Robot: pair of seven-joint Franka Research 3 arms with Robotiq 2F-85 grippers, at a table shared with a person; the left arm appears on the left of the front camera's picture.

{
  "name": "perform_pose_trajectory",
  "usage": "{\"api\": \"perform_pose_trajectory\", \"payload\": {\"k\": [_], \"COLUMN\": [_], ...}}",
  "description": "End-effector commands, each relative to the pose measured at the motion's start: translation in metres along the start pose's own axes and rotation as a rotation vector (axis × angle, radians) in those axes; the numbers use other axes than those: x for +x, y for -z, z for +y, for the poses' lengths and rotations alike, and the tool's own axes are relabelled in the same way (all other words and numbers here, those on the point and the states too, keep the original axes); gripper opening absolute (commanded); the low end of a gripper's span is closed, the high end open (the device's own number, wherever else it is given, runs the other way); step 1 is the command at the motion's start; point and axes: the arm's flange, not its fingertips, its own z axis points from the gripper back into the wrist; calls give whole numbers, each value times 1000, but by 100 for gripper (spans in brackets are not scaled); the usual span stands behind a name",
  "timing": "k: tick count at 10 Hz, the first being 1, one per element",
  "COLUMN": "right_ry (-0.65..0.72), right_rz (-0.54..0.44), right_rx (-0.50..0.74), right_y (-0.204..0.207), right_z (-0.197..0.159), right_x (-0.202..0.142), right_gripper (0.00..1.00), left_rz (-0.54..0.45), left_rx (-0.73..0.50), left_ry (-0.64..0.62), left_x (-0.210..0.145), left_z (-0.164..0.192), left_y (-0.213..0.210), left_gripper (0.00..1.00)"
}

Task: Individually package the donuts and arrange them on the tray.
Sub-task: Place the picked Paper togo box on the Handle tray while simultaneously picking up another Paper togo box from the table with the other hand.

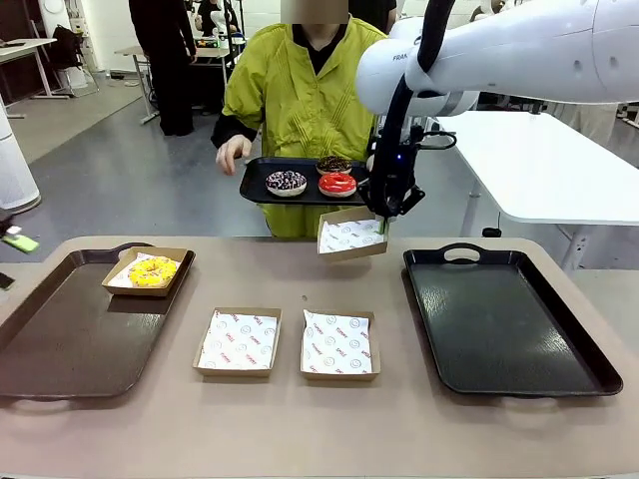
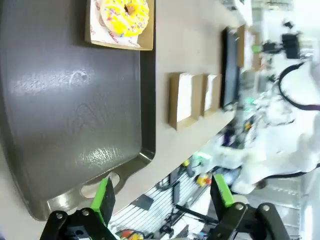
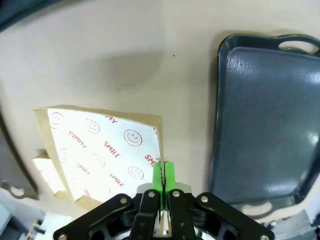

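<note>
A person across the table holds a small black tray (image 1: 258, 190) carrying the sprinkled chocolate donut (image 1: 287, 182), the dark chocolate donut (image 1: 332, 164) and the red donut (image 1: 337, 184). The yellow donut (image 1: 152, 271) lies in a box on the brown tray (image 1: 60, 339) at the left; the left wrist view shows this yellow donut (image 2: 125, 15) too. My right gripper (image 1: 382, 224) is shut on the edge of a paper-lined cardboard box (image 1: 351, 237), held tilted above the table just under the person's tray. In the right wrist view the gripper (image 3: 163, 175) pinches that box (image 3: 100, 145). My left gripper (image 2: 162, 197) hangs open over the brown tray (image 2: 65, 110).
Two empty lined boxes (image 1: 240, 341) (image 1: 337, 344) lie side by side at the table's middle front. A black tray (image 1: 504, 319) with nothing on it lies at the right. A white table (image 1: 559, 170) stands behind on the right.
</note>
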Motion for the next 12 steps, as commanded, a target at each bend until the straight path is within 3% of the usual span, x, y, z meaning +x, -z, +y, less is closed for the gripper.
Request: {"api": "perform_pose_trajectory", "payload": {"k": [1,4,12], "right_ry": [32,41,14], "right_rz": [21,15,10], "right_rx": [-4,-15,1], "right_y": [-2,-8,-5], "right_z": [8,10,5], "right_x": [11,14,10], "right_gripper": [0,0,0], "left_rz": [-58,-95,-91], "left_rx": [-157,-265,-244], "left_ry": [-17,-73,-93], "left_x": [-3,-9,-15], "left_z": [29,58,61], "left_y": [-15,-32,-27], "left_gripper": [100,100,100]}}
